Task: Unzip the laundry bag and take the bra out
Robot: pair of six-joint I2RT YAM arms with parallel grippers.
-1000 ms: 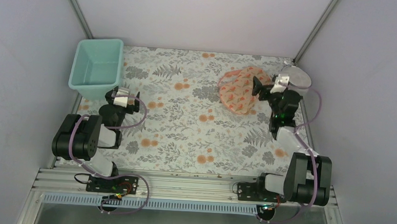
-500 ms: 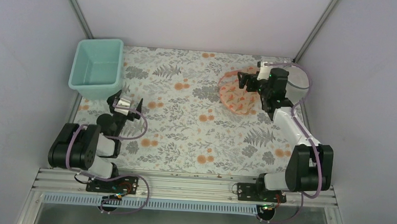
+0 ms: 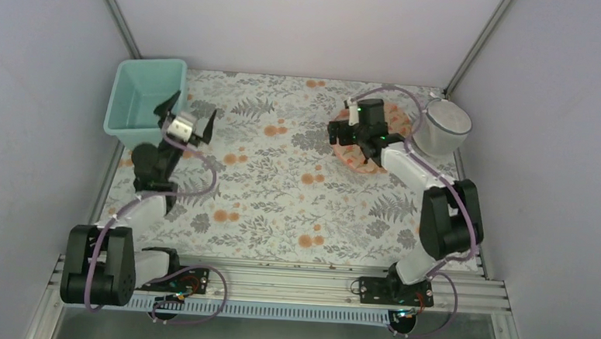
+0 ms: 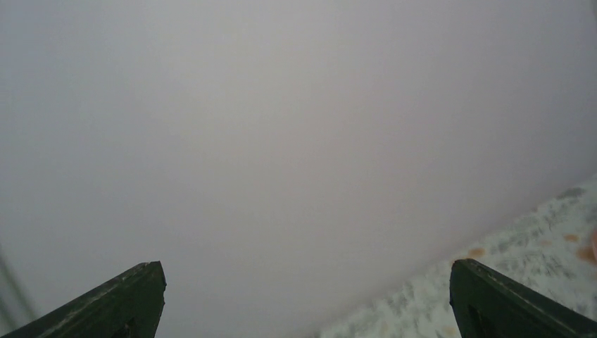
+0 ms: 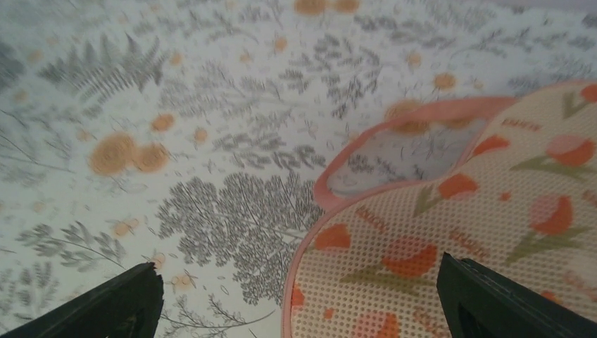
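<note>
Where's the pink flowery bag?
In the top view the laundry bag lies at the far right of the table, just left of the white mesh basket, with the right gripper open over it.

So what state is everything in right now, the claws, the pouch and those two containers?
laundry bag: lying on the table; zip not readable.
teal tub: upright, empty.
white mesh basket: upright; contents unclear.
left claw: open, empty, raised beside the teal tub.
right claw: open, empty, over the laundry bag's edge.
</note>
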